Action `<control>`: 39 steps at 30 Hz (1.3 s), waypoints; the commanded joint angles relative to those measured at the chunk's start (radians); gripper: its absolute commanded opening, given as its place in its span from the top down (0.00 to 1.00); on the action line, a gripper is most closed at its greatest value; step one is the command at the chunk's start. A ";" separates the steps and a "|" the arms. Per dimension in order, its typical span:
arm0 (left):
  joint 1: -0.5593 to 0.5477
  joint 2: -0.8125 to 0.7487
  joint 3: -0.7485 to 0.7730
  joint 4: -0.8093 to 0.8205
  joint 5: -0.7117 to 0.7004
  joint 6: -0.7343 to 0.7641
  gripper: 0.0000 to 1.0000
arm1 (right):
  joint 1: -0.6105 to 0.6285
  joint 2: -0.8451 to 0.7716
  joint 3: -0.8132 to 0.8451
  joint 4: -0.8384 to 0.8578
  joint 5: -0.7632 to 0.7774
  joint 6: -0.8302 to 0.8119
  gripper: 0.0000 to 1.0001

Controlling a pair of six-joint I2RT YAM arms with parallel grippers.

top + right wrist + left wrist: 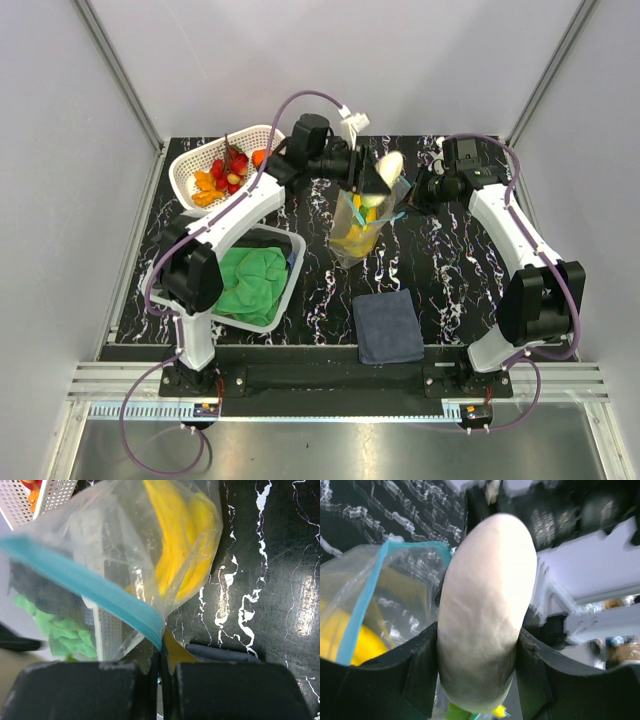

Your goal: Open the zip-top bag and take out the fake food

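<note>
Filling left claw (pixel 477 677) beside bag (pixel 395 595): pale piece (pixel 485 605)

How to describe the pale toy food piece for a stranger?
On the black marbled table, find the clear plastic zip-top bag at the centre. Just above its mouth, the left hand grips a smooth cream oval piece, the only pale food in view.

Space over the zip-top bag (pixel 362 228) is getting tight: the left gripper (pixel 371 180) is hanging right above it clamping the pale piece (pixel 389 164), and the right gripper (pixel 418 190) is pinching its rim from the right. On the left, the white basket (pixel 188 166) and the bin (pixel 292 268) are blocking things, and the dark cloth (pixel 388 326) is lying in front. The table (pixel 455 275) front-right is lying open.
</note>
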State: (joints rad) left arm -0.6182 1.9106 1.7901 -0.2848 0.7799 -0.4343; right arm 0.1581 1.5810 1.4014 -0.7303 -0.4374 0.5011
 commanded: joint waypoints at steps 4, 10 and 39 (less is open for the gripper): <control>0.086 -0.050 0.015 0.470 -0.063 -0.427 1.00 | -0.006 -0.049 -0.015 0.011 -0.001 -0.019 1.00; 0.176 -0.079 0.055 0.216 -0.411 -0.318 1.00 | -0.005 -0.064 -0.031 0.022 -0.004 -0.019 1.00; 0.503 0.311 0.384 -0.327 -0.938 -0.138 0.32 | -0.006 -0.076 -0.065 0.045 -0.052 -0.009 1.00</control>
State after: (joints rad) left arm -0.1200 2.2414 2.1174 -0.6376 -0.0605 -0.6613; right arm 0.1566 1.5467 1.3380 -0.7105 -0.4652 0.4995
